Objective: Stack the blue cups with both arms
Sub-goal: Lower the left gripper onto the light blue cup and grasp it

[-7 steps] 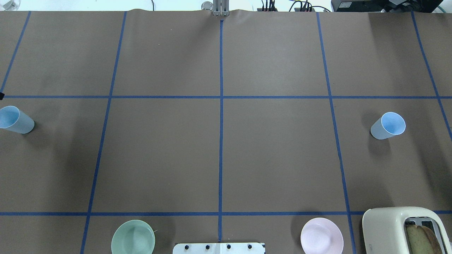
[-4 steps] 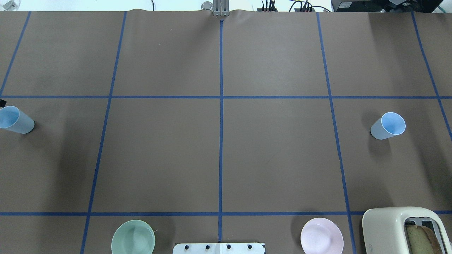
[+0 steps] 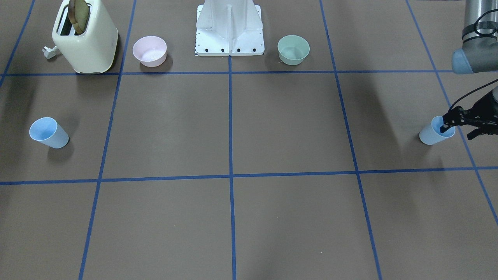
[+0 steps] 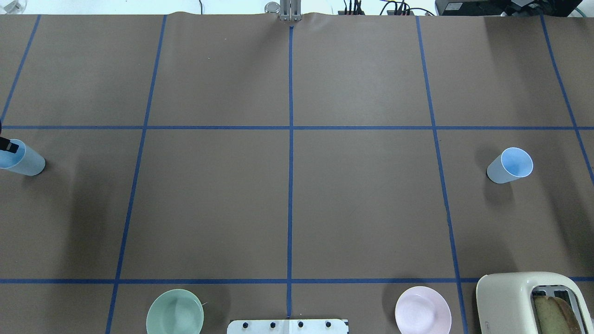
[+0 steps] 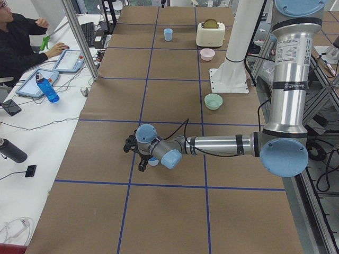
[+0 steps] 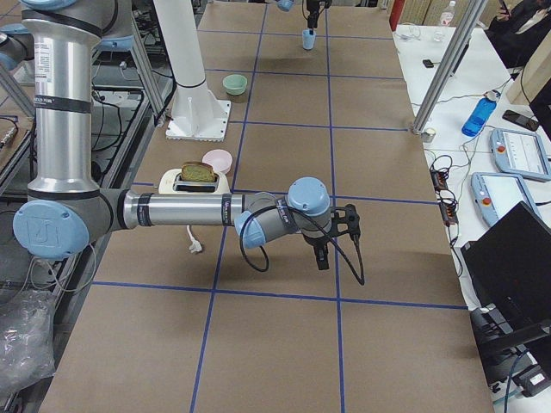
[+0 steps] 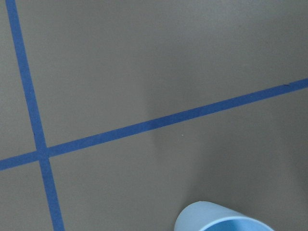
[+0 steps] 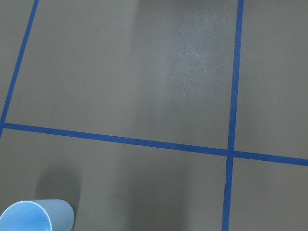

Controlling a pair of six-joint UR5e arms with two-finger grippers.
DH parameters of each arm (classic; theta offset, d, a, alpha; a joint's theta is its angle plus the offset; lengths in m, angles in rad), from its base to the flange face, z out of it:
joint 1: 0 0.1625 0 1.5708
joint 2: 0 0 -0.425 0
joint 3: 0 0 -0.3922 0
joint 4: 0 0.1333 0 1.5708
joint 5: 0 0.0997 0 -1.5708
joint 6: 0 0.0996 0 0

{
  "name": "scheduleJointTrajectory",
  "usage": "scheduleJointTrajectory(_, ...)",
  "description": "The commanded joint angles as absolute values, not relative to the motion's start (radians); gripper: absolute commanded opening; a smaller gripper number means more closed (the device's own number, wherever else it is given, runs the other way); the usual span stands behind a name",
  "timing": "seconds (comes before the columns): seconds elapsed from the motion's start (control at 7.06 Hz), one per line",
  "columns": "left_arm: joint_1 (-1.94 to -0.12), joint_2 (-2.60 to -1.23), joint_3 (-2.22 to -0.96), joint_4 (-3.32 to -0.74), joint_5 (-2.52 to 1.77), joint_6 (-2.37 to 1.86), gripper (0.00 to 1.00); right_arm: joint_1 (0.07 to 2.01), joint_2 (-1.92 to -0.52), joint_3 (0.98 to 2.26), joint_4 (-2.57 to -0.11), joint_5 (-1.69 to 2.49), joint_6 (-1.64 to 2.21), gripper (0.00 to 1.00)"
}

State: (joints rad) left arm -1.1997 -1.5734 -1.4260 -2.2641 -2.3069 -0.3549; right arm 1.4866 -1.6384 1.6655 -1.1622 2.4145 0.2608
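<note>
The table (image 4: 209, 208) is dull brown, crossed by a grid of blue tape lines (image 4: 290, 185). The left-edge cup (image 4: 30, 162) and right-edge cup (image 4: 509, 165) are pale blue. Along the near edge are a mint-green bowl (image 4: 175, 313), a pale-pink bowl (image 4: 422, 311) and a cream toaster (image 4: 510, 301) with brown bread (image 4: 554, 315). The left arm (image 5: 288, 84) and right arm (image 6: 65, 112) are silver-grey with light-blue joint caps.

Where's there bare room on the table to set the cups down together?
The middle squares between the left cup and right cup are bare. It's crowded along the robot's edge: mint bowl, pedestal, pink bowl, toaster.
</note>
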Motion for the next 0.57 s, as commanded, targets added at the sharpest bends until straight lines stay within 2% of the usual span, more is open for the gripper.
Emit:
scheduleJointTrajectory(0.0,-1.169,-1.569,-1.425,-2.269,-2.283,-0.350,0.63,1.486,-1.635,1.666,-1.163,2.414,0.261,1.00)
scheduleJointTrajectory(0.14,-1.169,-1.568,-1.425,-2.282,-2.281,-0.348,0.29,1.488,-1.631,1.666,-1.163,2.414,0.261,1.00)
scheduleJointTrajectory(0.28,-1.167,-1.568,-1.425,-2.283,-2.283,-0.348,0.00,1.486,-1.631,1.667,-1.163,2.416,0.261,1.00)
scheduleJointTrajectory(0.42,-1.167,-1.568,-1.427,-2.283,-2.284,-0.348,0.00,1.486,-1.629,1.667,-1.163,2.416,0.261,1.00)
